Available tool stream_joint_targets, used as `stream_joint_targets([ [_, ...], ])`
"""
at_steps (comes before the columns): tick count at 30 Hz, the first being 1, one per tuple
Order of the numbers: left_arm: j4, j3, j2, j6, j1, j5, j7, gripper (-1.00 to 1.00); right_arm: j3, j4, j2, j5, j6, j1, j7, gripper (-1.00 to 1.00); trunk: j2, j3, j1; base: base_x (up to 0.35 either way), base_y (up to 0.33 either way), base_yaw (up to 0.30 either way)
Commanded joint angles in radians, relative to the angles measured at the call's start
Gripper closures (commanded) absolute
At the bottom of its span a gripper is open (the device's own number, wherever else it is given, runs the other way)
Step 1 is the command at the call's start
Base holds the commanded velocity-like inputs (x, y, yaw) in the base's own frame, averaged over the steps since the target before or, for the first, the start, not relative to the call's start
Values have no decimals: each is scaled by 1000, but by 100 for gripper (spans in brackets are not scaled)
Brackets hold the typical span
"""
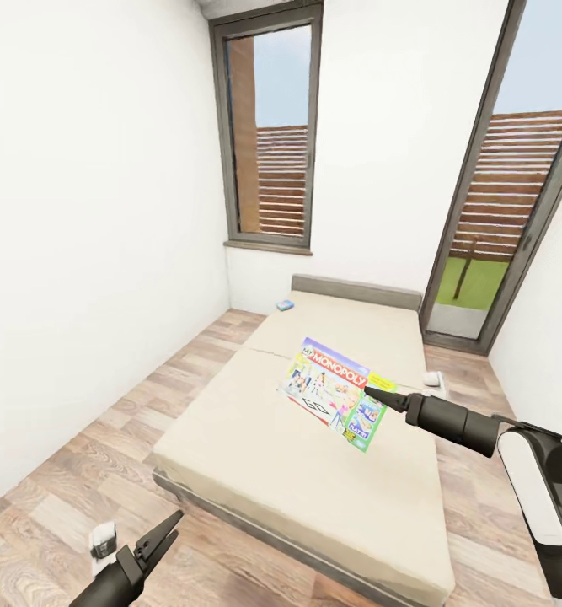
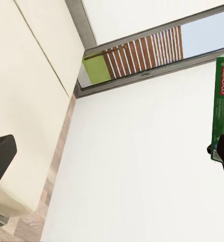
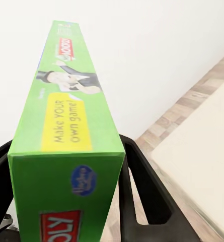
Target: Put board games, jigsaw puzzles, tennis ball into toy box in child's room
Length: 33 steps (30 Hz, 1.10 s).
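Note:
A colourful Monopoly board game (image 1: 335,394) hangs tilted above the beige bed (image 1: 255,472), and my right gripper (image 1: 373,394) is shut on its near right corner. In the right wrist view the green box edge (image 3: 66,126) sits clamped between the two black fingers (image 3: 142,186). The left wrist view catches the same box edge-on (image 2: 221,101). My left gripper (image 1: 167,529) hangs low over the floor off the bed's near left corner, open and holding nothing. A small blue flat item (image 1: 286,304) lies on the mattress by the headboard. The table, toy box, jigsaw puzzles and tennis ball are out of view.
White walls close in on the left and behind the bed. A tall window (image 1: 272,135) stands past the grey headboard (image 1: 356,292), and a glass door (image 1: 500,211) at the right. Wood-plank floor runs along both bed sides.

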Motion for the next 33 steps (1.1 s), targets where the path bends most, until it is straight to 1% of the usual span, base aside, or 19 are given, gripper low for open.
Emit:
stream_joint_targets([
  [1, -1, 1, 0, 8, 0, 8, 1, -100, -1, 0, 0, -2, 5, -1, 4, 100, -2, -1, 1, 0, 0, 241],
  [13, 0, 1, 0, 9, 0, 7, 2, -100, -2, 0, -2, -2, 5, -1, 4, 100, -2, 12, 1, 0, 0, 228],
  [33, -1, -7, 0, 8, 0, 3, 2, -100, -1, 0, -3, -1, 5, -1, 5, 100, -2, 38, 1, 0, 0, 199],
])
